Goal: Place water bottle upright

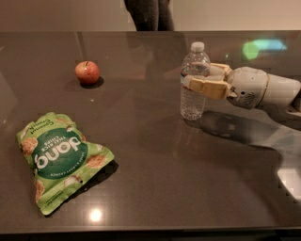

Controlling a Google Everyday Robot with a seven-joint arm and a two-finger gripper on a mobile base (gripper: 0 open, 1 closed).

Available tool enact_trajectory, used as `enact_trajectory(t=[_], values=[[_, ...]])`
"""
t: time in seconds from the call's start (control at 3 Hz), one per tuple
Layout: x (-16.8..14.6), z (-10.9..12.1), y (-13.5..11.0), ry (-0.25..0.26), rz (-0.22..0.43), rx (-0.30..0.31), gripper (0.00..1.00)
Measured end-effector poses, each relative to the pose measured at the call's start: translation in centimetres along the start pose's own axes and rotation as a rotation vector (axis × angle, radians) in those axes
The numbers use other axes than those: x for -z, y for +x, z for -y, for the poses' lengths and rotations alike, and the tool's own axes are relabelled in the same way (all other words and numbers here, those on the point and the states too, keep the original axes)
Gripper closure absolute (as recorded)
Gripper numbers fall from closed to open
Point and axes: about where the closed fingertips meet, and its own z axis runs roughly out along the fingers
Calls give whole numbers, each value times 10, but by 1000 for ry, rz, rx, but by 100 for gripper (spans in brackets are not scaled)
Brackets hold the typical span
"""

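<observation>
— Standing upright, was it, the water bottle (193, 101)?
— Yes. It stood on its base on the dark table (155, 188), right of centre, white cap on top.
— And the gripper (195, 80)?
— It reached in from the right edge, level with the bottle's middle. Its two tan fingers (207, 87) were clasped on the bottle, one in front, one behind.
— Anything else?
— A red apple (87, 72) sat well apart at the far left. A green snack bag (61, 160) lay flat at the left front. Someone's dark legs (149, 14) showed beyond the far edge.
</observation>
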Motion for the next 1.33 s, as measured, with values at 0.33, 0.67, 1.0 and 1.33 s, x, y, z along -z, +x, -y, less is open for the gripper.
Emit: enact_trajectory(t=[0.33,0.67,1.0,1.33], values=[[2,3,5,2,31,-5,100],[4,5,9,4,47,-10,100],[7,7,14,5,65,-12,82],[11,8,17,-2,77,-1,58]])
